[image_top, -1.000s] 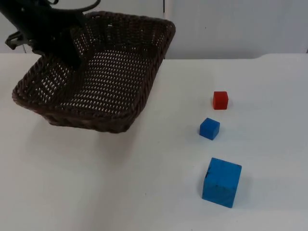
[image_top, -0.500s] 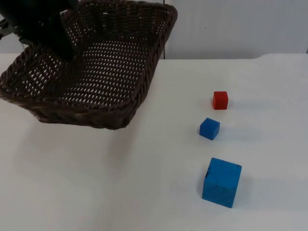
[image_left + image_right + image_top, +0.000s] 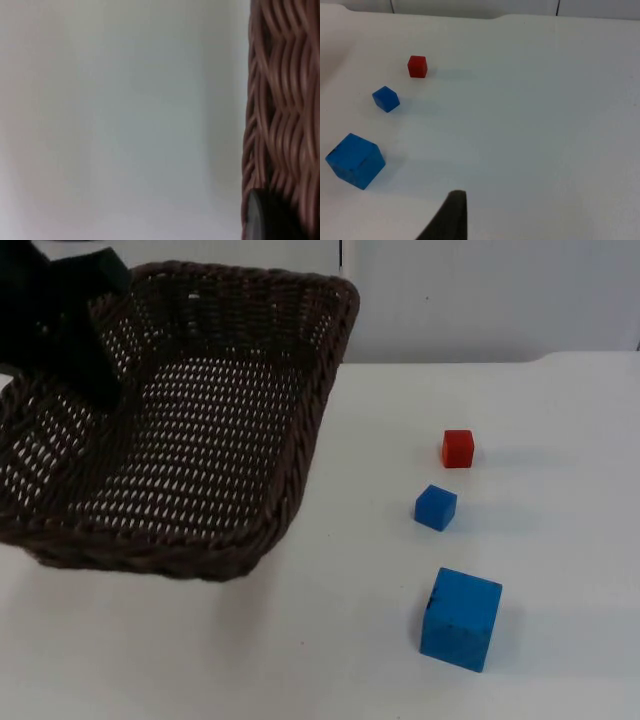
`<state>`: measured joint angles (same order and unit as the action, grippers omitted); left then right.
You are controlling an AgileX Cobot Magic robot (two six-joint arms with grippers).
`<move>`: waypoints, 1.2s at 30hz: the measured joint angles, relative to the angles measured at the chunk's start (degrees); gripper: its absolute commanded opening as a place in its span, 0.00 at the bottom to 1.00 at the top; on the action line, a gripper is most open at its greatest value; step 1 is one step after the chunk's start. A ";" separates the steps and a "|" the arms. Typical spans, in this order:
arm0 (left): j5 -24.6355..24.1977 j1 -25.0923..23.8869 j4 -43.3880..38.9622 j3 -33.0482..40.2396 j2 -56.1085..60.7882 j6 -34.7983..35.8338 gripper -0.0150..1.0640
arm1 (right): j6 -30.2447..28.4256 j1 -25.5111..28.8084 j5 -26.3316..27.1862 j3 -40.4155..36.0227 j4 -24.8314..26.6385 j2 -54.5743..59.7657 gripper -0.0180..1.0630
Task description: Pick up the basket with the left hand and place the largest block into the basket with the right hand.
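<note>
As you look down from the top view: the left gripper [image 3: 75, 340] holds the basket [image 3: 190, 440] by its far-left rim, fingers clamped on the weave, the basket lifted and tilted above the worktop [image 3: 330, 640].
Blocks, top view: the large blue block [image 3: 460, 618] sits nearest you, the small blue block [image 3: 436, 507] beyond it, the red block [image 3: 458, 448] farthest; all are apart from each other and well right of the basket.
Left wrist view: you see the brown wicker wall pressed against a fingertip [image 3: 265, 217], so the grip is on the rim.
Right wrist view: the right gripper hangs above bare worktop, waiting; I cannot tell whether its fingers are open.
Handling: the large blue block looks rigid, light and flat-faced; take it across two opposite sides, square to the faces, since smooth faces could slip.
</note>
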<state>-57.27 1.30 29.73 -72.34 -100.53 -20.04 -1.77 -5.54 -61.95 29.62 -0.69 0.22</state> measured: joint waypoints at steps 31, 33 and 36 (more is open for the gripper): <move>8.63 -1.30 2.69 25.68 16.38 0.57 0.01 | 0.00 0.00 0.00 0.00 0.00 0.00 0.98; 8.90 -1.30 2.69 25.68 16.38 0.57 0.01 | 0.00 0.00 0.00 0.00 0.00 0.00 0.98; 9.02 -1.30 2.69 25.68 16.38 0.57 0.01 | 0.00 0.00 0.00 0.00 0.00 0.00 0.98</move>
<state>-48.25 0.00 32.42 -46.66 -84.15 -19.48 -1.77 -5.54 -61.95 29.62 -0.69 0.22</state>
